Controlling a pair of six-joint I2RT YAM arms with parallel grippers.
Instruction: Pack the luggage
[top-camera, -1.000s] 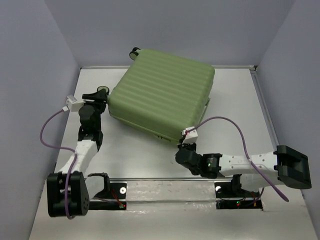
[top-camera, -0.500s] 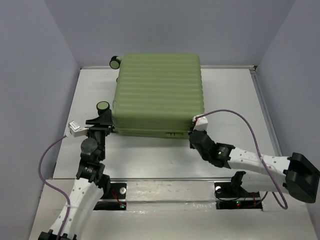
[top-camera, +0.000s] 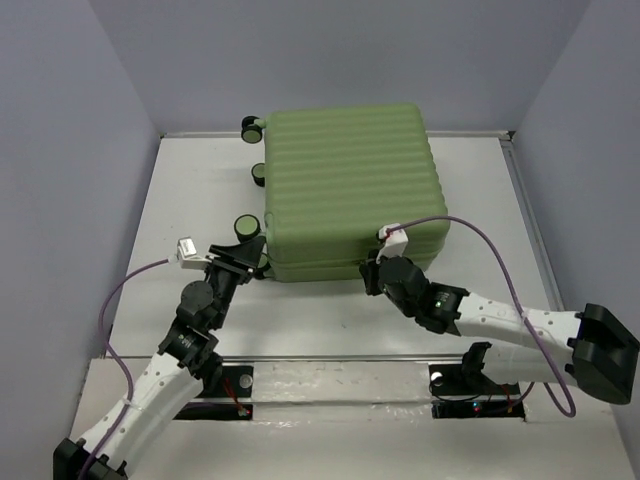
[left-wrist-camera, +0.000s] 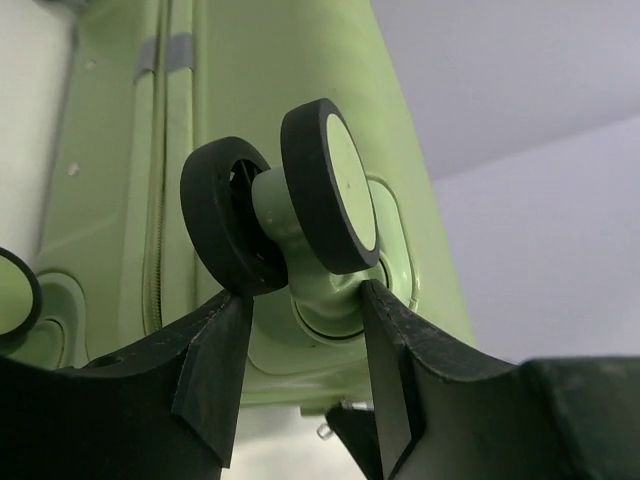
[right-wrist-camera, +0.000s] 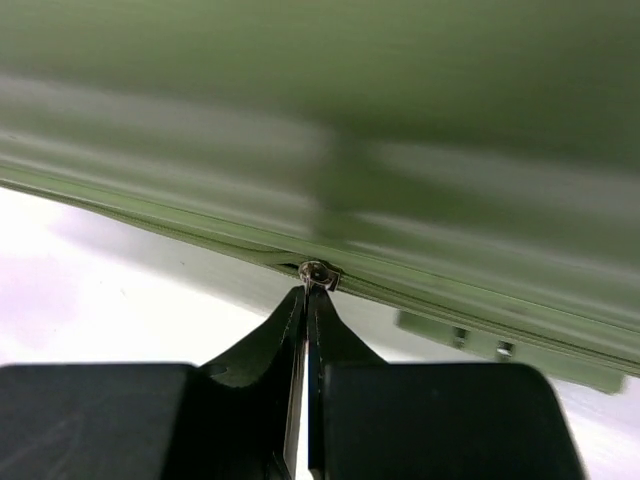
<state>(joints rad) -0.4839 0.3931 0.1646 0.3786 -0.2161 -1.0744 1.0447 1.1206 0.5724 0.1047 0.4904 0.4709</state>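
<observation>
1. Right tool (right-wrist-camera: 306, 295): jaws pinched shut, tips right under the zipper pull (right-wrist-camera: 316, 271) on the near side of the luggage (top-camera: 350, 180). The pull's tab seems caught between the tips. The shell in this wrist view is blurred.
2. Left tool (left-wrist-camera: 305, 310): jaws partway apart and closed around the caster (left-wrist-camera: 315, 190) at the near-left corner of the case. One finger touches the black disc and the other sits against the green housing. We read it as a hold on the caster, not a hover.
3. The luggage lies flat on the bench (top-camera: 480, 200), ribbed shell up and lid down, towards the far middle, with its wheeled end to the left. No lining or contents show.
4. Step in hand, as we judge it: working the zipper along the near seam while the left tool steadies the case. We cannot tell from the seam whether the zip is being run open or closed.
5. The next move calls for drawing the zipper pull along the track, in line with the seam, with the tips kept tight on the tab. The left hold must resist so that the case does not swivel. The corner of the shell will need the wrist to turn with it.
6. Counts: one luggage; two tools, both engaged; one zipper pull in view; four wheels (top-camera: 252, 127) seen from above on the left end, the held caster among them; two black discs on that caster.
</observation>
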